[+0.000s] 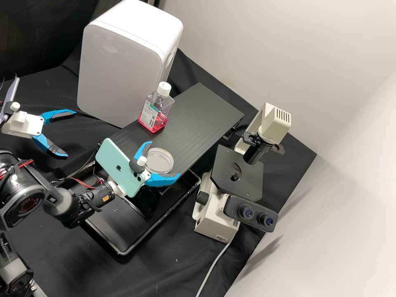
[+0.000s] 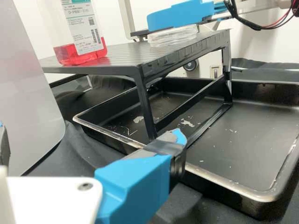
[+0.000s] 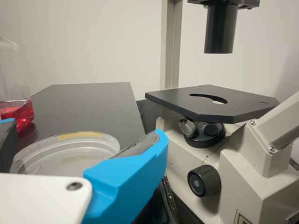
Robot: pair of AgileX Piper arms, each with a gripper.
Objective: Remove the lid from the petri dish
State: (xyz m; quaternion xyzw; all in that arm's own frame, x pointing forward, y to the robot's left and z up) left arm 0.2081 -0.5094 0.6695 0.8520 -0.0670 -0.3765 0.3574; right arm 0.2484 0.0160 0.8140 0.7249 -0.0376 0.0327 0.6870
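Note:
A clear petri dish [image 1: 159, 160] with its lid on lies at the near end of the black raised shelf [image 1: 194, 119]. My right gripper [image 1: 163, 161] is open around it, one blue finger on each side, close to the rim. In the right wrist view the dish [image 3: 65, 151] lies between the fingers [image 3: 135, 161]. My left gripper [image 1: 69, 133] hangs open and holding nothing at the far left, well away from the shelf. From the left wrist view the dish [image 2: 172, 35] sits on the shelf edge under the other arm's blue finger.
A flask of red liquid [image 1: 155, 108] stands on the shelf behind the dish. A white box-shaped appliance [image 1: 126, 57] is at the back left, a microscope [image 1: 241, 181] to the right. A black tray [image 1: 123, 231] lies under the shelf.

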